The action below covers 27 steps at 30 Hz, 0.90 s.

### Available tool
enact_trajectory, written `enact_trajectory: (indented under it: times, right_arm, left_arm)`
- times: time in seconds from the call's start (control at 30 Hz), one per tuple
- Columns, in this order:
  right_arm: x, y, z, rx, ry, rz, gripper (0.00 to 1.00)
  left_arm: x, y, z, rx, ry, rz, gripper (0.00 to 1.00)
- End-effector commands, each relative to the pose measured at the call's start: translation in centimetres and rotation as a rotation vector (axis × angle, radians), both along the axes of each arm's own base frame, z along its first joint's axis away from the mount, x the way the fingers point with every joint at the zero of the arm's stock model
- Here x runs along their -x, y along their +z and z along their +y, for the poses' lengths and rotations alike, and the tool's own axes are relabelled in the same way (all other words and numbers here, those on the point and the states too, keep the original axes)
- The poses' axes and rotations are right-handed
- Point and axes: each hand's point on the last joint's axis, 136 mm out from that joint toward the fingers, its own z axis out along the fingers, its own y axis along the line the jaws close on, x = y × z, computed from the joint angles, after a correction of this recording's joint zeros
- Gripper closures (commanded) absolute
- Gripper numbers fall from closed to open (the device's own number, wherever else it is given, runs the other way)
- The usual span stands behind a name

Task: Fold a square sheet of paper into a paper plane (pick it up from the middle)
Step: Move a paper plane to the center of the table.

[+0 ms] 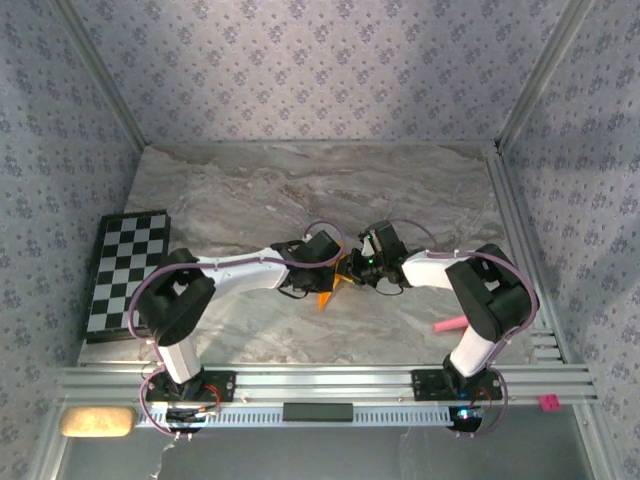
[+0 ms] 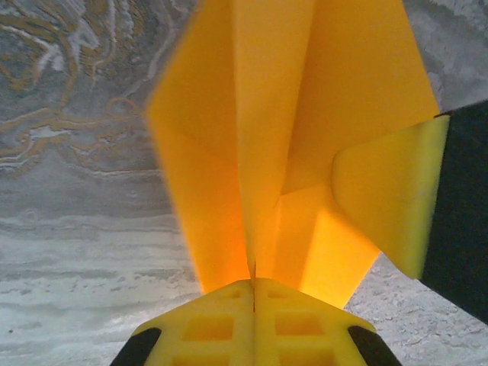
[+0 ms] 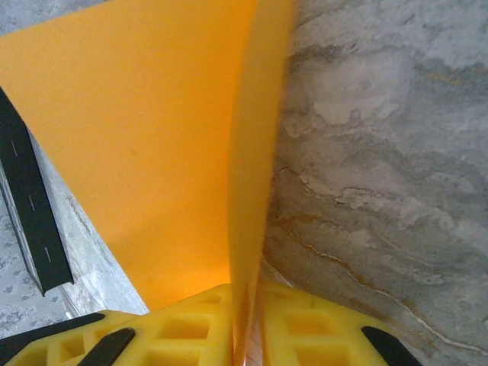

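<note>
My left tool is clamped tight on the centre ridge of the paper plane, which I hold over the middle of the marble surface, between my two arms. My right tool pinches a wing fold from the other side, its pads closed on the paper. A pink stick lies near my right arm.

Paper plane — from above, one orange tip clear of left arm and right arm, the rest hidden. Wrist views: far end cut off at top edge, near fold blurred. Pink stick — one end behind right arm.
</note>
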Motion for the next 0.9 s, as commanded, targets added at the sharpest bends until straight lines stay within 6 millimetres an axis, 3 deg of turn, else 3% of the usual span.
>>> enact_trajectory:
  times: [0.0,0.23,0.6,0.87]
  right_arm:
    - [0.2,-0.4,0.2,-0.005,0.014,0.008,0.85]
    - [0.4,-0.7,-0.1,0.004,0.009,0.013,0.85]
    - [0.6,-0.7,-0.7,0.028,0.001,0.024,0.83]
    - [0.9,-1.1,-1.2,0.032,-0.014,0.030,0.86]
  left_arm:
    - [-0.1,0.2,-1.2,0.032,-0.005,0.023,0.93]
    - [-0.1,0.1,-1.3,0.042,-0.007,0.034,0.89]
    - [-0.5,1.6,-1.2,0.086,0.012,-0.002,0.90]
    - [0.0,0.9,-1.8,0.102,-0.014,0.032,0.85]
